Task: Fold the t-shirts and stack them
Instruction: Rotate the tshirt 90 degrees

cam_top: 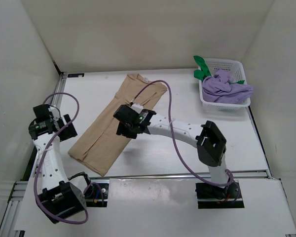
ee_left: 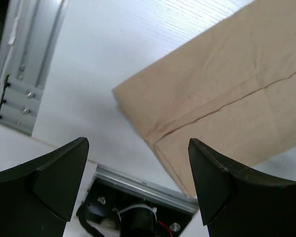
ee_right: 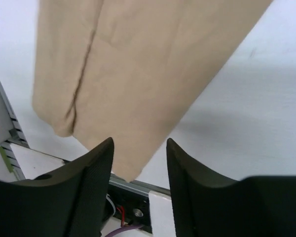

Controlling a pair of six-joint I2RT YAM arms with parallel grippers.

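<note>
A tan t-shirt (cam_top: 116, 123) lies folded lengthwise into a long strip, running diagonally from the table's far middle toward the near left. Its hem end shows in the left wrist view (ee_left: 222, 94) and in the right wrist view (ee_right: 133, 69). My left gripper (cam_top: 64, 132) is open and empty, hanging above the table left of the shirt's near end. My right gripper (cam_top: 124, 129) is open and empty, just above the middle of the strip. A lavender shirt (cam_top: 226, 87) and a green garment (cam_top: 203, 70) sit bunched in the basket.
A white plastic basket (cam_top: 232, 65) stands at the far right of the table. White walls close in the back and both sides. A metal rail (cam_top: 187, 175) runs along the table's near edge by the arm bases. A purple cable (cam_top: 173, 133) loops over the right arm.
</note>
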